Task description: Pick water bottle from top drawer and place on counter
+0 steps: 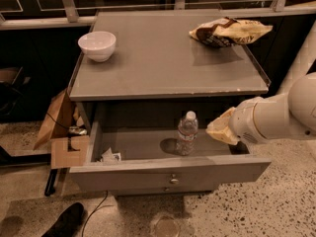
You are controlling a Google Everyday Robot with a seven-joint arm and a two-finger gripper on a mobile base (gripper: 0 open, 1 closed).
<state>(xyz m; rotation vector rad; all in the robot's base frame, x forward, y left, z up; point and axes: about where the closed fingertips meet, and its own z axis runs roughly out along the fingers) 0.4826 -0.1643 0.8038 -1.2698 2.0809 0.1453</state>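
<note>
gripper, state unclear, hangs beside upright water bottle in top drawer.

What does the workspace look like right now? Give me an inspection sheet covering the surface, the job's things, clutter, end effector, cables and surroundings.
Surface: grey counter, front edge slightly chipped.
Job's things: water bottle upright inside the open top drawer, not yet on the counter.
Clutter: white bowl at the counter's back left; chip bag at its back right; crumpled wrapper in the drawer's front left corner.
End effector: end effector over the drawer, just right of the bottle, apparently not touching it.
Cables: thin dark cord on the floor below the drawer's left end.
Surroundings: cardboard and a dark shoe on the speckled floor.
</note>
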